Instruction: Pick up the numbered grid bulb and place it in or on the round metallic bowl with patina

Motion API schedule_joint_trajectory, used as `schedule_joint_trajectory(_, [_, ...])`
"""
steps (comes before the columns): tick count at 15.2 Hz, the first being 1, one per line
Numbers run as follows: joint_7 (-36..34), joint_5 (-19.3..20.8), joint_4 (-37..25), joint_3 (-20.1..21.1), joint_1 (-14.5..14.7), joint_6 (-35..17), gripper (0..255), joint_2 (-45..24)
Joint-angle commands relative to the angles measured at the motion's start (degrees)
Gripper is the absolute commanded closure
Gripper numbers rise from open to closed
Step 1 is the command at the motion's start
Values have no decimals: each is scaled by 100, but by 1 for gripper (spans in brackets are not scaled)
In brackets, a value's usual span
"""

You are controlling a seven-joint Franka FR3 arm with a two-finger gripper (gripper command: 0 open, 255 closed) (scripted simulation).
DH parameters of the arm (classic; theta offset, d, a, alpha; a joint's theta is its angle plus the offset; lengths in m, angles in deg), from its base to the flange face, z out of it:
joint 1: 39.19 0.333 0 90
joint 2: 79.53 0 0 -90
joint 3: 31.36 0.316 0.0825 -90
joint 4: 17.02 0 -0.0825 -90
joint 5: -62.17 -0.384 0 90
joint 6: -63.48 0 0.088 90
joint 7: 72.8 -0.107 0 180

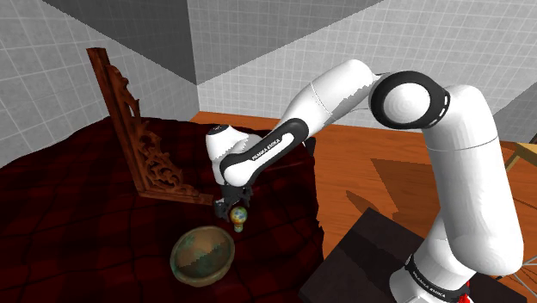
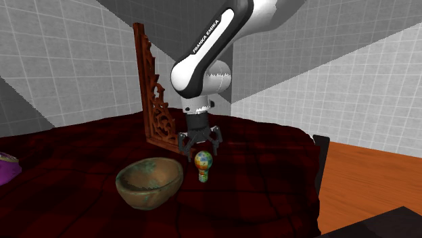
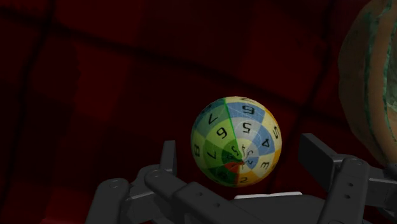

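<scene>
The bulb (image 2: 203,164) stands upright on the dark red cloth, its round head covered in a coloured grid with numbers (image 3: 236,141). My gripper (image 2: 201,145) hangs straight above it, open, fingers (image 3: 318,154) spread to either side of the bulb's head and not touching it. The round greenish-brown bowl (image 2: 149,182) with patina sits on the cloth close beside the bulb, towards the second exterior view's left. In the shoulder view the bulb (image 1: 239,219) shows just under the gripper (image 1: 234,209), with the bowl (image 1: 202,254) nearer the camera. The bowl's rim (image 3: 375,95) shows beside the right finger.
A carved wooden bracket (image 1: 138,129) stands upright behind the gripper (image 2: 154,101). A purple object (image 2: 7,167) lies at the second exterior view's far left. The cloth-covered table's edge (image 1: 317,225) drops to a wooden floor (image 1: 379,172) near the stand.
</scene>
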Motion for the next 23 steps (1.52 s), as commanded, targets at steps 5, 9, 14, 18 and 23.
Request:
schedule_joint_trajectory(5, [-5, 5, 6, -2, 3, -18, 0, -9])
schedule_joint_trajectory(9, [-5, 5, 6, -2, 3, -18, 255, -10])
schedule_joint_trajectory(14, [-5, 5, 1, -3, 4, -16, 255, -13])
schedule_joint_trajectory(18, [30, -51, 0, 35, -23, 139, 255, 147])
schedule_joint_trajectory(23, [88, -142, -42, 91, -61, 415, 255, 391])
